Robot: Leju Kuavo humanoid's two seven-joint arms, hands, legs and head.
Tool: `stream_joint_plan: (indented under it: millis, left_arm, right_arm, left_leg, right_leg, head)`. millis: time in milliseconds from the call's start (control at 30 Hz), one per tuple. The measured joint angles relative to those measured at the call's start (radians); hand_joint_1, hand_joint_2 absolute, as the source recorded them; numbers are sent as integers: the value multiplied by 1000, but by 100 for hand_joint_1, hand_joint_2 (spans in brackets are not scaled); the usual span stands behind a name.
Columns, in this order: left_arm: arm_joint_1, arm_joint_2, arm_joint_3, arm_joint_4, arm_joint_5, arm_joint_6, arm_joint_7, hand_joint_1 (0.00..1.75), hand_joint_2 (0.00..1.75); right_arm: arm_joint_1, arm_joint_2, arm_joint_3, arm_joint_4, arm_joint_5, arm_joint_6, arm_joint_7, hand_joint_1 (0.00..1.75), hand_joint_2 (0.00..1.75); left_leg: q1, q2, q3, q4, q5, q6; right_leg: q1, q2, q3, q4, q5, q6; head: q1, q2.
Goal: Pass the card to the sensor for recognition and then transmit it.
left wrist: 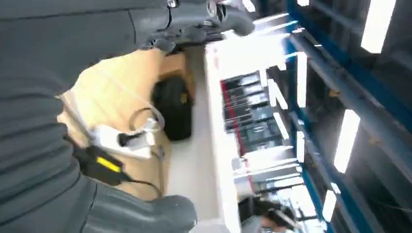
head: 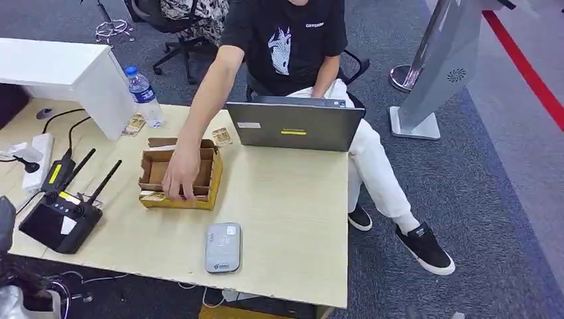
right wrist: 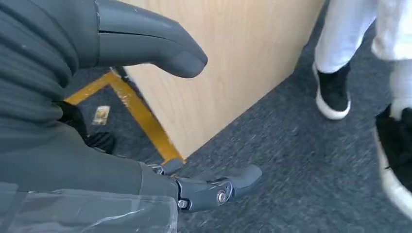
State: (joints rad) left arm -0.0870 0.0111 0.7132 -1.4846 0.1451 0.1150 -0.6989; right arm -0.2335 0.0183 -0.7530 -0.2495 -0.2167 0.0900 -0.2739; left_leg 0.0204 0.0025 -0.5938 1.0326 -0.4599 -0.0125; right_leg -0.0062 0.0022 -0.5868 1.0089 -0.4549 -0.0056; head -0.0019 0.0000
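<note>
A grey card sensor (head: 223, 247) lies flat near the table's front edge. Behind it stands an open cardboard box (head: 211, 174), and a seated person's hand (head: 179, 176) reaches into it. One small card (head: 221, 136) lies on the table behind the box, another (head: 135, 124) beside a water bottle. My left hand (left wrist: 160, 121) is beside the table's left end, thumb and fingers apart, holding nothing. My right hand (right wrist: 194, 121) hangs low by the table's side panel over the carpet, also spread with nothing in it.
A grey laptop (head: 294, 124) stands at the table's back edge before the person. A black controller with antennas (head: 63, 216), a power strip (head: 36, 159) and a white box (head: 100, 80) occupy the left. The person's shoes (right wrist: 333, 92) are near my right hand. A yellow table frame (right wrist: 141, 121) runs below.
</note>
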Motion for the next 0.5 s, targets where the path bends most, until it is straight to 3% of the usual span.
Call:
stream_joint_plan:
  millis: [33, 100, 167, 233, 267, 300, 367, 500]
  left_arm:
    - [-8, 8, 60, 50, 15, -49, 0, 31, 175]
    - [-19, 31, 178, 164, 26, -132, 1, 31, 175]
    - [-25, 53, 262, 253, 21, -164, 0, 31, 175]
    - [-35, 102, 342, 394, 12, -181, 0, 31, 175]
    - [-36, 118, 389, 468, 12, -185, 1, 175, 175]
    - [-35, 128, 418, 507, 11, -187, 0, 175, 175]
    - [-37, 145, 452, 577, 7, -186, 0, 175, 175]
    - [-44, 210, 503, 809, -19, -123, 3, 175, 175]
  right_arm:
    - [4, 0, -2, 1, 5, -5, 5, 0, 175]
    - [14, -2, -4, 3, 17, -14, 12, 0, 175]
    - [20, -5, -5, 4, 21, -27, 21, 0, 175]
    - [24, -6, -5, 8, 32, -49, 44, 0, 175]
    - [27, -7, -5, 10, 36, -57, 51, 98, 175]
    - [32, -7, -5, 12, 37, -59, 53, 159, 175]
    - [34, -10, -5, 14, 37, -61, 58, 175, 175]
    - [42, -10, -5, 22, 69, -103, 106, 175, 175]
  left_leg:
    - [0, 1, 1, 0, 0, 0]
    - [0, 2, 1, 0, 0, 0]
    - [0, 1, 0, 0, 0, 0]
    - [0, 1, 0, -1, 0, -1]
    - [0, 1, 0, 0, -1, -1]
    - [0, 1, -1, 0, 0, -1]
    - [0, -1, -2, 0, 0, -1]
    - [0, 0, -1, 0, 0, -1]
  right_leg:
    - [0, 2, 0, 0, 0, 0]
    - [0, 2, -1, 0, 0, 0]
    - [0, 2, -1, 0, 0, 0]
    - [0, 1, -1, 0, -1, -1]
    - [0, 2, -2, 0, -1, -1]
    - [0, 2, -2, 0, -1, -1]
    - [0, 0, -2, 0, -1, -1]
    - [0, 0, -2, 0, -1, -1]
  head:
    - [-1, 0]
    - [-2, 0]
    - [-2, 0]
    - [-2, 0]
    - [-2, 0]
    - [-3, 0]
    - [-2, 0]
    - [-2, 0]
